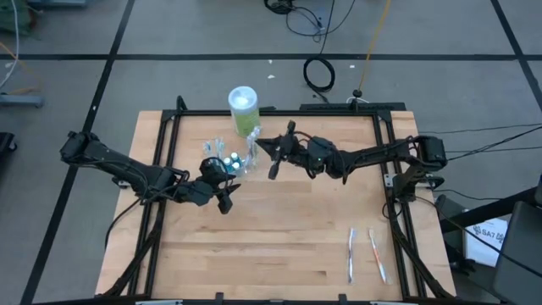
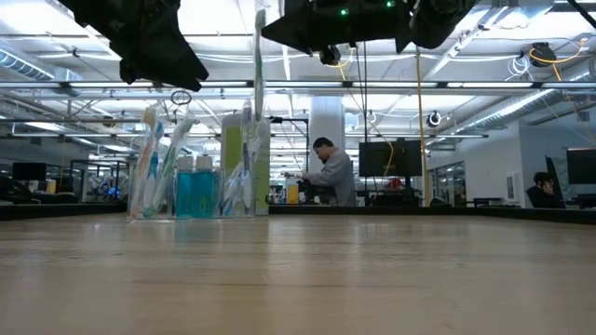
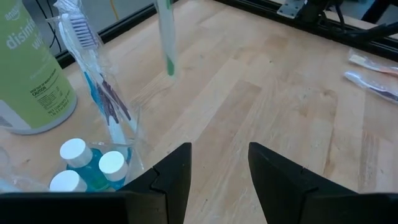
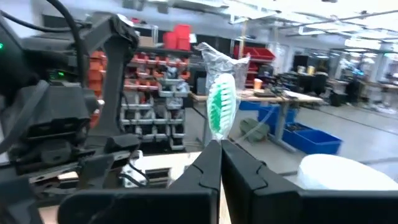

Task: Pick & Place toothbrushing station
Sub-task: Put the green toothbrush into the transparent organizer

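tubes (image 3: 87,163) sit in the cup (image 1: 227,159), apparently just before the canister (image 1: 243,110).

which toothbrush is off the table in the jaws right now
The green-bristled toothbrush, pinched upright in the right gripper above the cup. The two wrapped toothbrushes lie flat on the table.

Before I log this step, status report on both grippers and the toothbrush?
Right gripper shut on green toothbrush, above the clear cup. Left gripper open, empty, beside cup. Two wrapped toothbrushes left on table. Nothing blocking.
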Motion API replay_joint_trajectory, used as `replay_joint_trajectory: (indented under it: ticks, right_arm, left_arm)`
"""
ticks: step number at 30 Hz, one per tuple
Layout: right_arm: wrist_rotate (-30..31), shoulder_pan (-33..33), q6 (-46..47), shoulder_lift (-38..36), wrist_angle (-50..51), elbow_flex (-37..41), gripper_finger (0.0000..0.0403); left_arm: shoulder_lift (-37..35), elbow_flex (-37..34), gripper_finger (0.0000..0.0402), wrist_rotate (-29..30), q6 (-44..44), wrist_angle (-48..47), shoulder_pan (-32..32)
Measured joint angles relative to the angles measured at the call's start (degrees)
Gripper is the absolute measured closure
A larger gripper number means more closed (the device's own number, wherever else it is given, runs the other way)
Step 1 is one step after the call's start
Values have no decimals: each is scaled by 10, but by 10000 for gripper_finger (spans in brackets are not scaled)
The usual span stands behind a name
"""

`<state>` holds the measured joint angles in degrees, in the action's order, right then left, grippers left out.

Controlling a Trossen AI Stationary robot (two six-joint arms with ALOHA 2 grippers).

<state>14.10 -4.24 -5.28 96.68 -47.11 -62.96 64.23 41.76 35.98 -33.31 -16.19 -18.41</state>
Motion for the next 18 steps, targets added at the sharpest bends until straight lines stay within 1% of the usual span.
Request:
replay_joint_trajectory:
  ticks: [3, 6, 9, 11, 18]
  right_arm:
    - [-38, -12, 0, 1, -9, 0, 403]
    - [-52, -21, 0, 29, -55, -1, 403]
    - [-52, -26, 0, 63, -90, 0, 403]
    - [-51, -30, -3, 89, -142, 0, 403]
    - [-49, -48, -3, 157, -218, 0, 403]
  left_arm:
    - [0, 0, 236, 0, 0, 3, 0]
    - [0, 0, 236, 1, 9, 22, 0]
    - [-2, 0, 236, -1, 34, 48, -3]
    - [-2, 0, 236, -2, 48, 60, -6]
    - [-6, 0, 236, 0, 81, 69, -13]
